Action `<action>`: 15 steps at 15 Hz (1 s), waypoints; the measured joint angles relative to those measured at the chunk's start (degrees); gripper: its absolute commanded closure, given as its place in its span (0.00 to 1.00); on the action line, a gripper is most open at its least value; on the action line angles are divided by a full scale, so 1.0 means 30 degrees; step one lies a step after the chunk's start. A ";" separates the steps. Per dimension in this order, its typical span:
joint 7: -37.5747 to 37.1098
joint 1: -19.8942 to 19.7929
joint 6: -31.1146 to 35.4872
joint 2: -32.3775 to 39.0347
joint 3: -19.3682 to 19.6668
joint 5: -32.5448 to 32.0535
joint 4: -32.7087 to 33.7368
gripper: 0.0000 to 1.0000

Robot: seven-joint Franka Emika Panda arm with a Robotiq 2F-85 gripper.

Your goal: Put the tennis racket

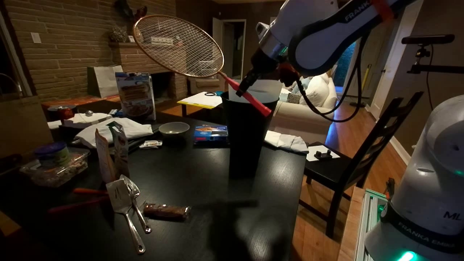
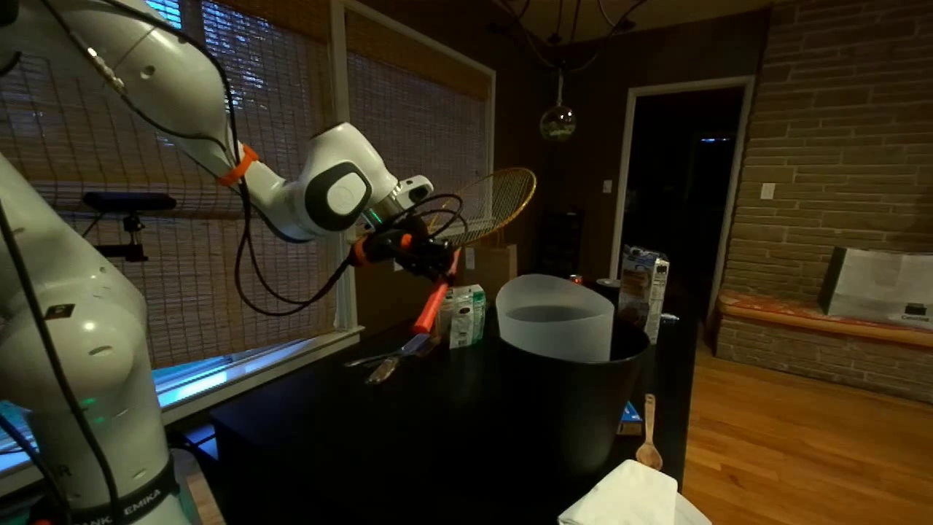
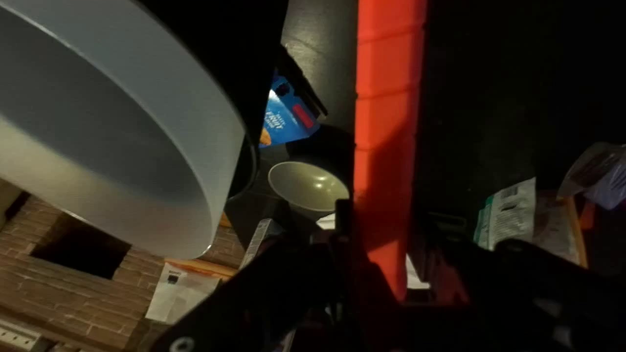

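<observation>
The claw (image 3: 384,227) pinches the faceted, grooved red handle (image 3: 389,112) of the tennis racket (image 1: 195,59), presumably to leave its oval, finely meshed head free; the racket tilts in mid-air above the tabletop (image 1: 181,163), left of the tapered black bin (image 2: 576,408) in an exterior view, perhaps bound for it, while a curved, frosted plastic liner (image 2: 554,321) rises past its rim
</observation>
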State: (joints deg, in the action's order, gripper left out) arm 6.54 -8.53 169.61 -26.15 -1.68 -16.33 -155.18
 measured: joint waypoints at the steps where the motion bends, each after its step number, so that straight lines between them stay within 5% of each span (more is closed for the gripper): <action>1: -0.0406 -0.0587 0.0562 -0.0039 -0.0264 -0.0013 0.0203 0.93; 7: -0.2556 -0.5207 0.2051 -0.0494 -0.1955 -0.0072 0.2682 0.93; 13: -0.6191 -1.3658 0.4854 0.0788 -0.5613 -0.3223 0.4933 0.93; 14: -0.6662 -1.5168 0.4742 0.1126 -0.6485 -0.3504 0.5323 0.71; 15: -0.6728 -1.5878 0.4767 0.1402 -0.6906 -0.3538 0.5459 0.71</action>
State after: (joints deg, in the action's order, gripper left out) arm -13.65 -56.17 183.91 -21.95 -22.40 -26.94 -138.80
